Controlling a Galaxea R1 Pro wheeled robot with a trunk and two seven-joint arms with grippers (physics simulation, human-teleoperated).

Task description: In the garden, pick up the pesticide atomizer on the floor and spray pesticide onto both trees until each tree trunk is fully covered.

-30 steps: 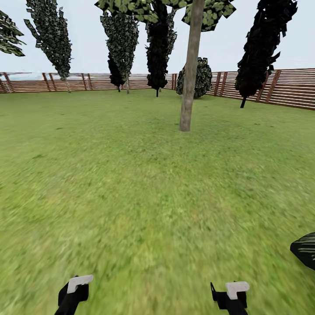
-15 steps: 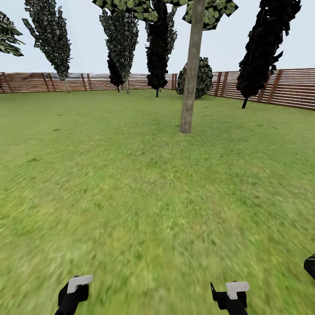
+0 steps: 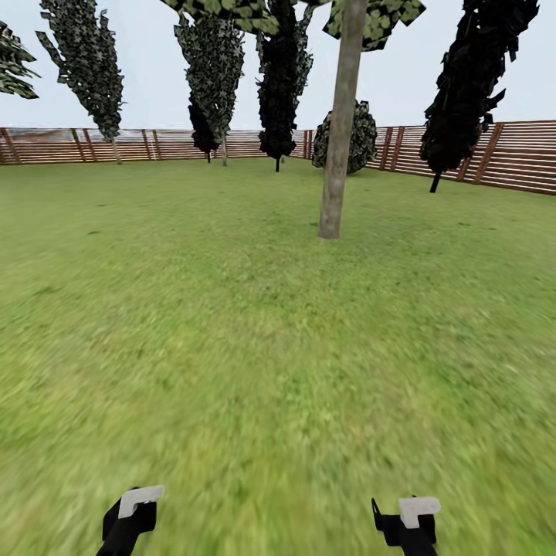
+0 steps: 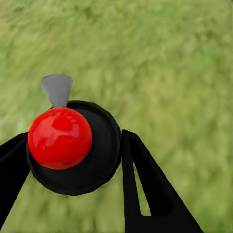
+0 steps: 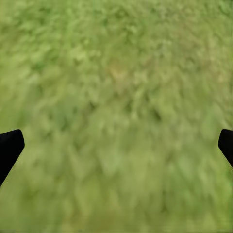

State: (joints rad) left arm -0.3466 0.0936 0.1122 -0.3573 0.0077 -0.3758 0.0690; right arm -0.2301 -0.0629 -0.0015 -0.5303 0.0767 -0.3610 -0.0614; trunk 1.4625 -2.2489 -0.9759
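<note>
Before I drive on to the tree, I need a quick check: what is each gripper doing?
Left gripper: fingers shut on the pesticide atomizer.
Right gripper: fingers wide open, holding nothing, over grass.

— Where do we hold our arms? 
— Low and forward, both at the near edge of the head view: left gripper (image 3: 131, 513) and right gripper (image 3: 408, 519), black with white tips, well apart.

— And their state? 
— In the left wrist view our left fingers (image 4: 145, 189) clasp the pesticide atomizer (image 4: 73, 145). In the right wrist view our right fingers (image 5: 9, 148) stand spread wide, holding nothing.
</note>
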